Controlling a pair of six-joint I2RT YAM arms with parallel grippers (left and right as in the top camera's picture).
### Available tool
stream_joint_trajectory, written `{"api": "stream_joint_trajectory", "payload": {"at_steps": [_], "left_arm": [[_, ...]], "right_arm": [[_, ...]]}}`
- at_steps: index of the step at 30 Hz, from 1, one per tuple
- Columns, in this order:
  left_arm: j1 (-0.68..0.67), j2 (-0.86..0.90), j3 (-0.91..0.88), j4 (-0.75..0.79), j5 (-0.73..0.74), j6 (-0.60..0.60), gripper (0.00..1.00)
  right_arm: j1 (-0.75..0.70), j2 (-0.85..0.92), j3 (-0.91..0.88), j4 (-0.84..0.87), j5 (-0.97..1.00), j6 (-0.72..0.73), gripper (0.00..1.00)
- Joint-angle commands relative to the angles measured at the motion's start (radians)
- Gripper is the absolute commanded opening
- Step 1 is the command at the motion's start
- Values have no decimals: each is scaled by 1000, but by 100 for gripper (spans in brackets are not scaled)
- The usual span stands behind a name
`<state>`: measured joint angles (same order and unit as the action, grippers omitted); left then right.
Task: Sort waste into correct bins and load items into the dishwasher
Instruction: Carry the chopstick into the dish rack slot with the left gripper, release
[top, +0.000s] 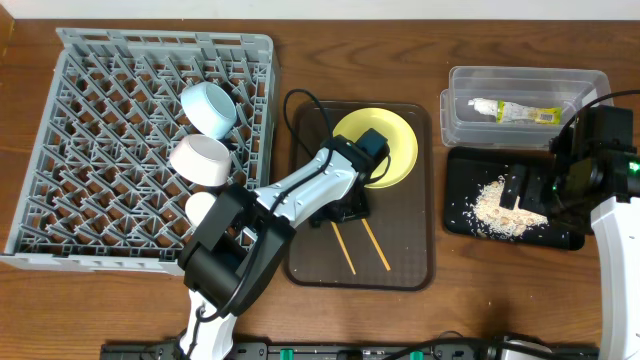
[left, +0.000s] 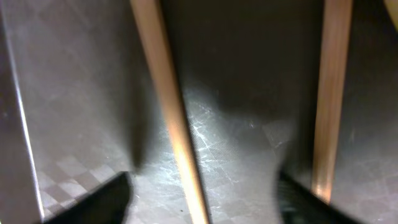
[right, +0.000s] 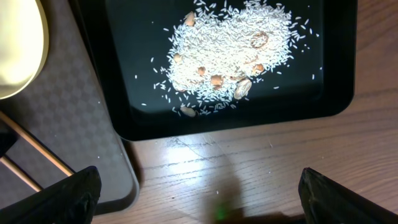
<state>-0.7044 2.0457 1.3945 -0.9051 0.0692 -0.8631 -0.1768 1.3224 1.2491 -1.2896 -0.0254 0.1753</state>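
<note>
Over tray (top: 405, 265) — left jaws wide, chopstick (left: 171, 118) between | right jaws wide, empty

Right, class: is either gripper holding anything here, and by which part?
Nothing is held. The left gripper hangs open over the chopsticks on the brown tray; the right gripper is open above the black tray of rice.

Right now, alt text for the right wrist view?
A black tray holding a pile of rice with a few brownish bits sits on the wooden table. The right gripper hangs open and empty over the black tray; at frame left, a brown tray, two chopsticks and a yellow plate show partly.
</note>
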Motion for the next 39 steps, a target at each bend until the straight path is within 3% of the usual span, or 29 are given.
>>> {"api": "stream_joint_trajectory", "payload": {"at_steps": [1,4,13,18,28,31,39], "left_arm": [[-4,2,-23,-8,-17,9,54],[-4,2,-27,-2,-16,8,49],[-4,2,-84,61,12,9,48],[-3,2,-84,70,11,9,31],[19,1,-84,70,-7,13,19],[44,0,-83,70,-7,18,8],[109,-32,-76,66,-22,135,8]], "right_arm": [[-14,-11,14,-3,13,3,99],[-14,-11,14,-4,13,3,99],[-14,-11,14,-5,13,3,99],[-14,-11,14,-5,13,3,99],[-14,-11,14,-5,13,3,99],[-14,-11,14,-5,13,3,99],[-14,-11,14,-5,13,3,99]]}}
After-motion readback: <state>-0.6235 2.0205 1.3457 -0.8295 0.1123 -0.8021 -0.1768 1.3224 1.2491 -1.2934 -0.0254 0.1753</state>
